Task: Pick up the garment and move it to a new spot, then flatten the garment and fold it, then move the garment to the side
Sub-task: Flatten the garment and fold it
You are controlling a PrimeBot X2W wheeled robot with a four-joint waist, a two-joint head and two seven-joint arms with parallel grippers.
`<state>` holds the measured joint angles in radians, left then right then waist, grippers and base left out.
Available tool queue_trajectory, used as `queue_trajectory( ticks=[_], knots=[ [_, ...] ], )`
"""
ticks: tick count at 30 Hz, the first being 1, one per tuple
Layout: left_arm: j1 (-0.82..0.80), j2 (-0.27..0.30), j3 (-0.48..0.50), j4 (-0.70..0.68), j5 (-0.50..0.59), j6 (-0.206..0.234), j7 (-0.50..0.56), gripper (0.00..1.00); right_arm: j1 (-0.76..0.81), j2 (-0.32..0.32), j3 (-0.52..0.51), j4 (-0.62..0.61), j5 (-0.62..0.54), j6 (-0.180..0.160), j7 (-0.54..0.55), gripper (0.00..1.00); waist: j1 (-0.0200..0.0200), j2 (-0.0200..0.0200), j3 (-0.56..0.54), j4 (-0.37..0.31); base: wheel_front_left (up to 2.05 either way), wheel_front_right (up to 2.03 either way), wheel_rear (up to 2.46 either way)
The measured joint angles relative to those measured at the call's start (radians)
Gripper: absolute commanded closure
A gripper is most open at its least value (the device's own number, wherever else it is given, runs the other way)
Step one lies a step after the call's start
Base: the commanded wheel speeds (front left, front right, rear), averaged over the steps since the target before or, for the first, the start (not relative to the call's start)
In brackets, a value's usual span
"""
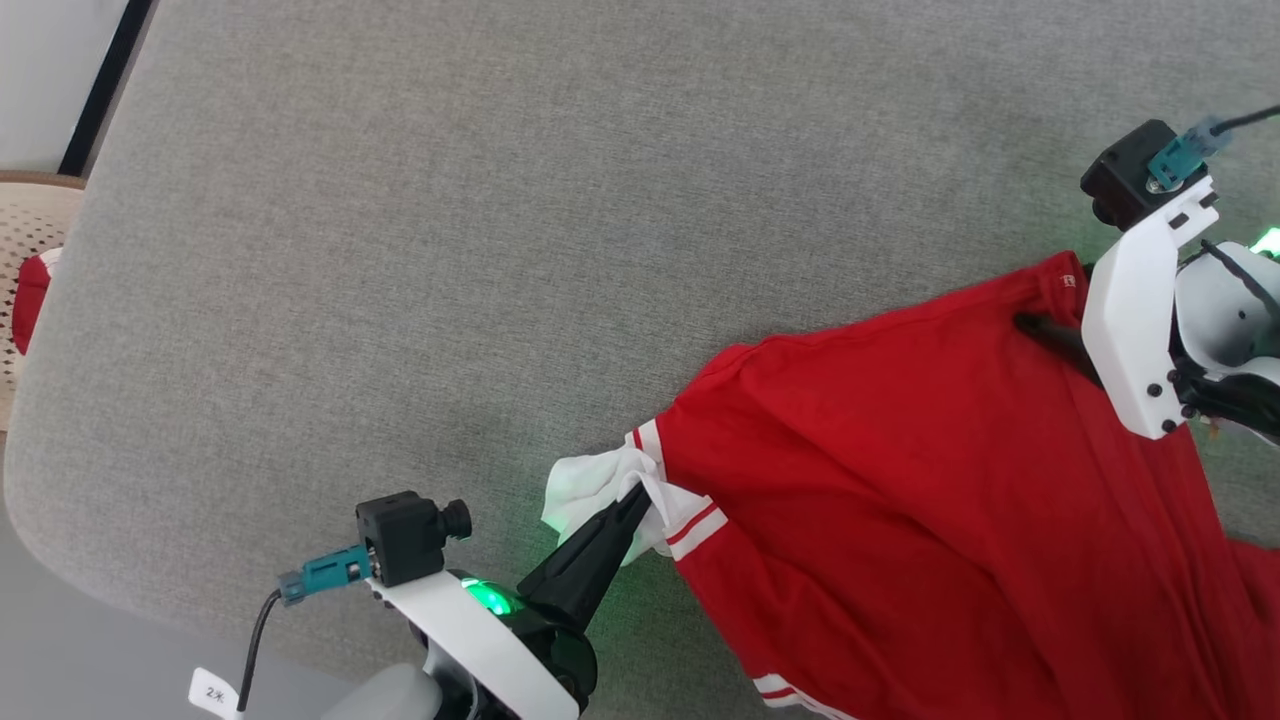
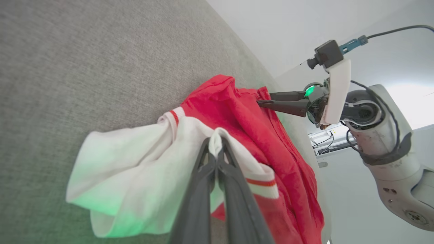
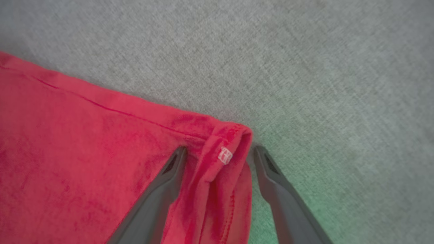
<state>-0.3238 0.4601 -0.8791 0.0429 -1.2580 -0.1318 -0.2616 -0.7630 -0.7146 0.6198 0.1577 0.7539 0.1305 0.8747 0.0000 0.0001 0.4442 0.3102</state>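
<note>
Garment (image 1: 900, 450) lies spread on grey surface (image 1: 450, 250), lower right in head view. Left gripper (image 1: 640, 498) is pinched shut on white sleeve (image 2: 135, 169). Right gripper (image 3: 218, 150) gapes wide, straddling red corner (image 3: 234, 135), gripping nothing. Best: close squarely on the corner, then pull taut, low and even.

Soft, even light lies over the grey fabric surface (image 1: 500, 250), with hardly a shadow on it. A green lamp (image 1: 488, 597) behind the left gripper (image 1: 640, 492) casts a green tint on the white end of the garment (image 2: 112, 176); a like green patch tints the surface in the right wrist view, which is soft and blurred throughout. The left wrist view bends at its edges and burns out white at the right
</note>
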Motion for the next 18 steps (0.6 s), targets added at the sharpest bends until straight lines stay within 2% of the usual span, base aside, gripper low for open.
queue_trajectory(
  ticks=[1,2,3,4,7,11,18],
  knots=[
    [-0.001,-0.002,0.0,0.001,0.0,0.0,0.0,1.0,-0.01,-0.007,0.016,0.004,0.011,0.0,0.002,0.0,0.0,0.0,0.002,0.002,0.0,0.0,0.0],
    [-0.002,-0.003,-0.001,0.003,0.0,0.0,0.0,1.0,-0.017,-0.012,0.032,0.008,0.019,0.0,0.002,0.51,0.0,0.0,0.002,0.002,0.0,0.0,0.0],
    [-0.005,-0.005,-0.003,0.006,0.0,0.0,0.0,1.0,-0.025,-0.018,0.053,0.01,0.028,-0.002,0.006,0.83,0.0,0.0,0.001,0.003,0.0,0.0,0.0],
    [-0.008,-0.007,-0.003,0.007,0.0,0.0,0.0,1.0,-0.03,-0.026,0.069,0.01,0.04,-0.004,0.009,1.0,0.0,0.0,0.0,0.002,0.0,0.0,0.0],
    [-0.012,-0.011,-0.008,0.024,-0.007,0.0,0.0,1.0,-0.028,-0.032,0.094,0.019,0.086,-0.004,-0.004,1.0,0.0,0.0,-0.01,-0.001,0.0,0.0,0.0],
    [-0.027,-0.003,-0.009,0.043,-0.018,0.0,0.0,1.0,-0.025,-0.027,0.098,0.052,0.107,0.001,-0.079,1.0,0.0,0.0,-0.03,-0.014,0.0,0.0,0.0],
    [-0.102,0.067,0.002,0.038,-0.034,0.0,0.0,1.0,-0.07,0.018,0.016,0.169,0.119,0.001,-0.266,1.0,0.0,0.0,-0.075,-0.07,0.0,0.0,0.0]
  ],
)
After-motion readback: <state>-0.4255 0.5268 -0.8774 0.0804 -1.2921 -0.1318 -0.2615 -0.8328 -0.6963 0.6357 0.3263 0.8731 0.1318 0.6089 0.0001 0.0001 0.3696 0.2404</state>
